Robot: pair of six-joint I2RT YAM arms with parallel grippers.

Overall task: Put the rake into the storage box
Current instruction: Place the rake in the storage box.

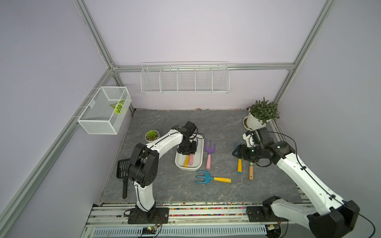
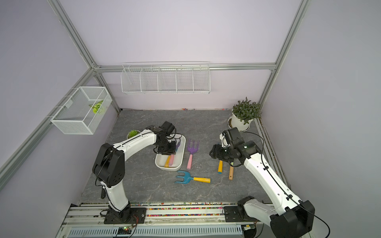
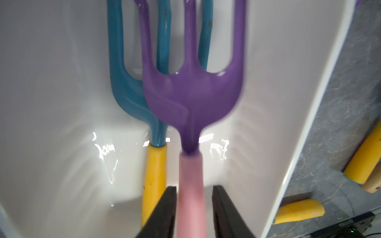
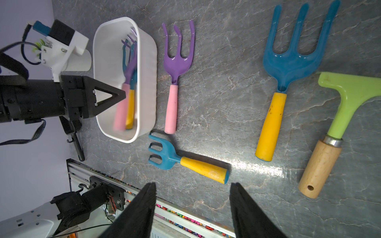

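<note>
Left tool: I saw the left tool [image 3: 194,187] hanging over the storage box [image 1: 198,159]. Its jaws stood a little apart on both sides of the pink handle. A gap showed on one side, so I judged the handle was not clamped.
Purple rake: the purple rake [image 3: 191,96] was inside the box, lying partly over a blue rake [image 3: 123,86] with a yellow handle. It looked blurred in the wrist view, so I could not tell if it rested fully.
Handling: I judged it light and stiff. The glossy three-tine head looked slippery, and the tines could catch on the other rake.
Where to hold: the pink handle, matt and round, around its middle.
Storage box: white smooth plastic with solid walls, rounded corners and a shiny bottom. It was hardly longer than the rake, so the rake fitted only lengthwise.
Right tool: the right tool [image 4: 193,183] was wide open and empty, above the worktop [image 4: 216,92].
Worktop: grey with a marble pattern. A second purple rake [image 4: 179,63] lay just beside the box and a small blue rake [image 4: 203,168] near its short end. A large blue fork [image 4: 288,61] and a green scraper [image 4: 346,96] with a wooden handle lay well apart.
</note>
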